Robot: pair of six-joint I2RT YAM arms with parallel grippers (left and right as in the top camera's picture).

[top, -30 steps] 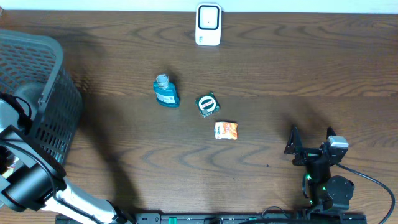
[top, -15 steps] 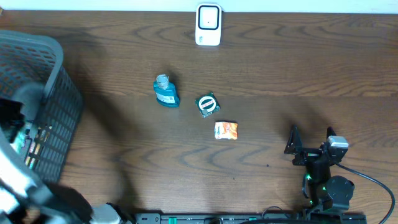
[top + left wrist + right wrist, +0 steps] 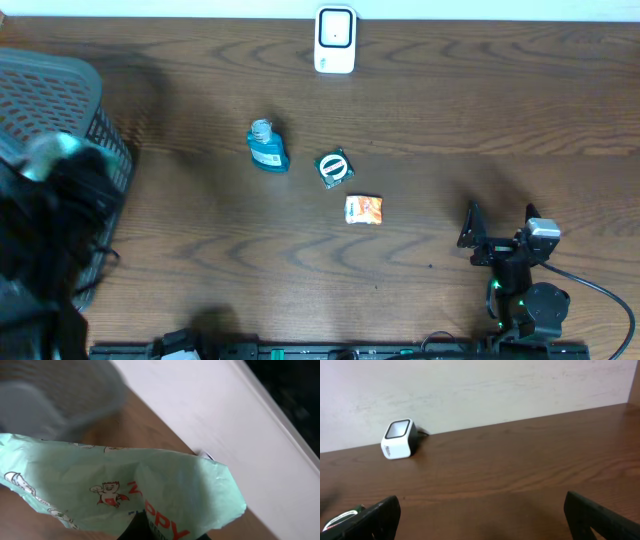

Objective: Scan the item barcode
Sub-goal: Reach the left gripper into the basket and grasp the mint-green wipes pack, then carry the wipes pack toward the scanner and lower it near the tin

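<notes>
A mint-green packet (image 3: 125, 485) with a cartoon figure and red letters fills the left wrist view, and my left gripper (image 3: 162, 535) is shut on its lower edge. From overhead, that arm is a dark blur by the basket, with a pale green patch of the packet (image 3: 48, 152) at its top. The white barcode scanner (image 3: 335, 40) stands at the table's far edge, also visible as the scanner (image 3: 399, 439) in the right wrist view. My right gripper (image 3: 497, 232) rests open and holds nothing at the near right, its fingers (image 3: 600, 515) wide apart.
A grey mesh basket (image 3: 60, 90) sits at the far left. A blue bottle (image 3: 266, 146), a round green packet (image 3: 334, 168) and an orange packet (image 3: 363, 209) lie mid-table. A pale wall (image 3: 480, 385) runs behind the scanner.
The left arm has swung fast from the near left corner up over the basket's front and shows blurred. The right arm and the items on the table have not moved.
</notes>
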